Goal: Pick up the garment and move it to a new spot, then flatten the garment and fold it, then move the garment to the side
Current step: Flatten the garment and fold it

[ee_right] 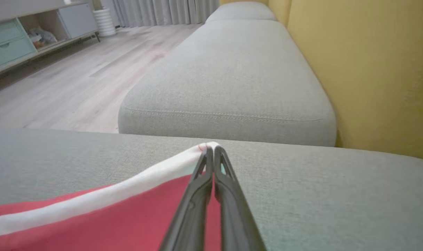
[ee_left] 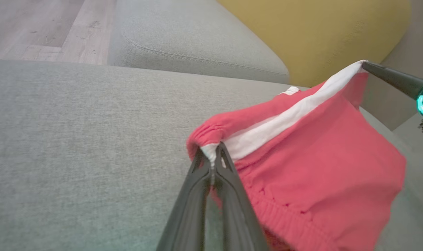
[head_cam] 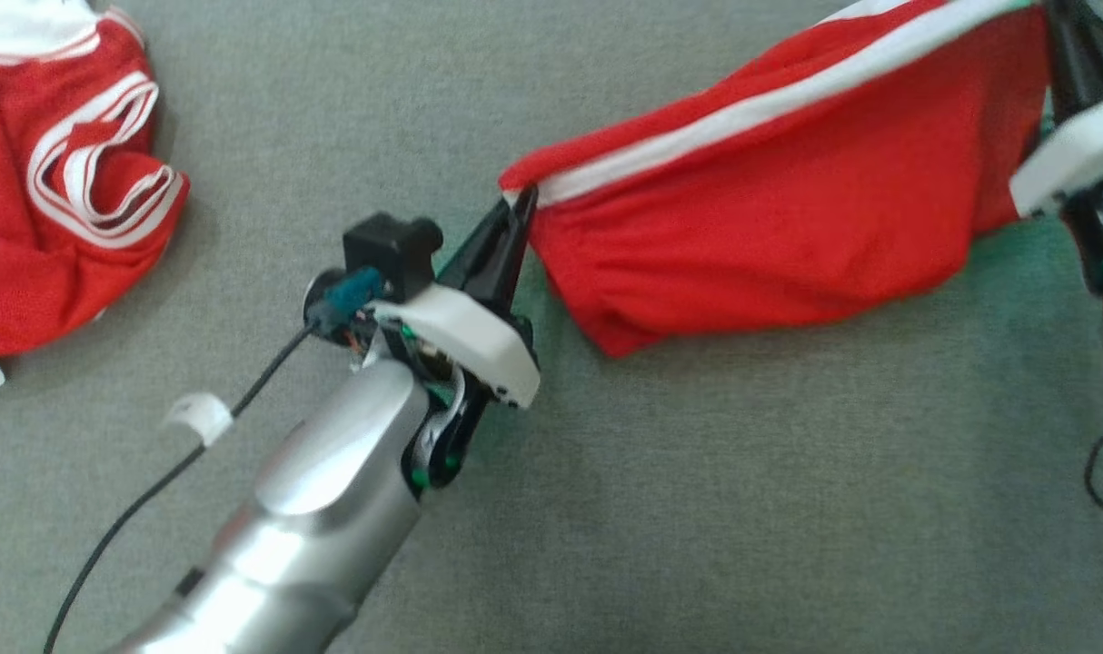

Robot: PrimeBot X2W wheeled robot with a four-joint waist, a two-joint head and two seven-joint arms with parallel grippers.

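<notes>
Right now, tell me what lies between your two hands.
The shorts, stretched from the left hand to the right hand, each pinching one end of the white-striped edge. The left wrist view shows it.

Soft, even daylight fills the room; the silver forearm (head_cam: 333,472) glints, the hanging garment (head_cam: 788,236) casts a faint shadow, and close fingers (ee_left: 232,202) blur in wrist views.

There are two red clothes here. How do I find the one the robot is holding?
Over the big grey couch, red shorts hang stretched between the left pincer and the right pincer. They have one white stripe and are lifted, while the red jersey lies crumpled on the cushion.
</notes>
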